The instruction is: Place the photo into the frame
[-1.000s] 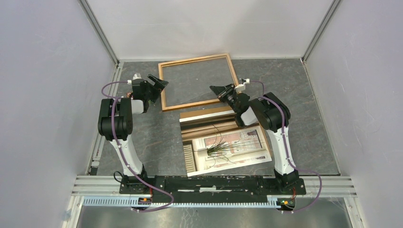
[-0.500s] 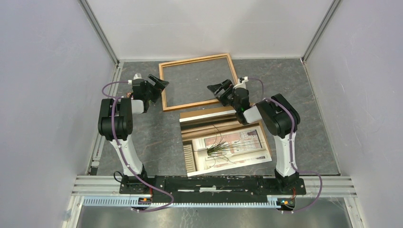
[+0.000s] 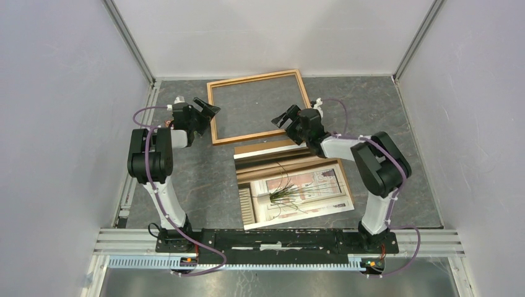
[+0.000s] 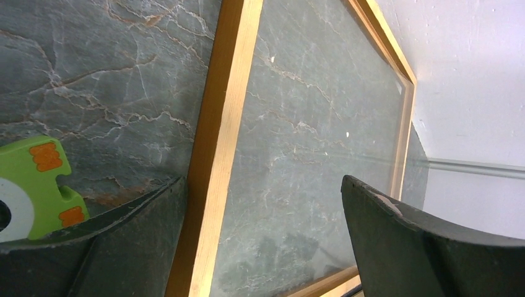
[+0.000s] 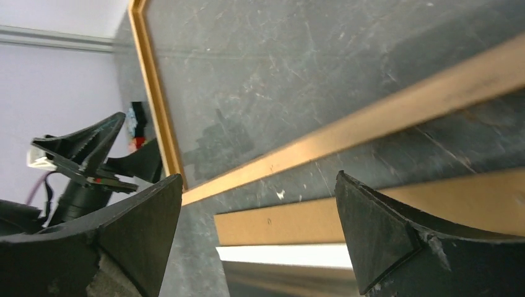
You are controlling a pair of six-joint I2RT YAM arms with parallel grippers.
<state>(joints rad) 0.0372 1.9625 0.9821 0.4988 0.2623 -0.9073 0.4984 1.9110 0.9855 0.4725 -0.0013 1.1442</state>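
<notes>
Photo (image 3: 291, 185): glossy flat print, face up on the grey marbled worktop (image 3: 186, 179), nearest me, not yet framed.
My left gripper (image 3: 201, 114) and right gripper (image 3: 286, 117): both spread wide and empty, at the frame's left and near rails.
Frame (image 3: 257, 106): thin pale-wood rectangle, farthest, unfilled.
I judge the whole insertion is left to do.

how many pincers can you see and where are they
2. The left pincer is open over the frame's left rail; the right pincer is open over its near rail. None seems hidden.
</notes>
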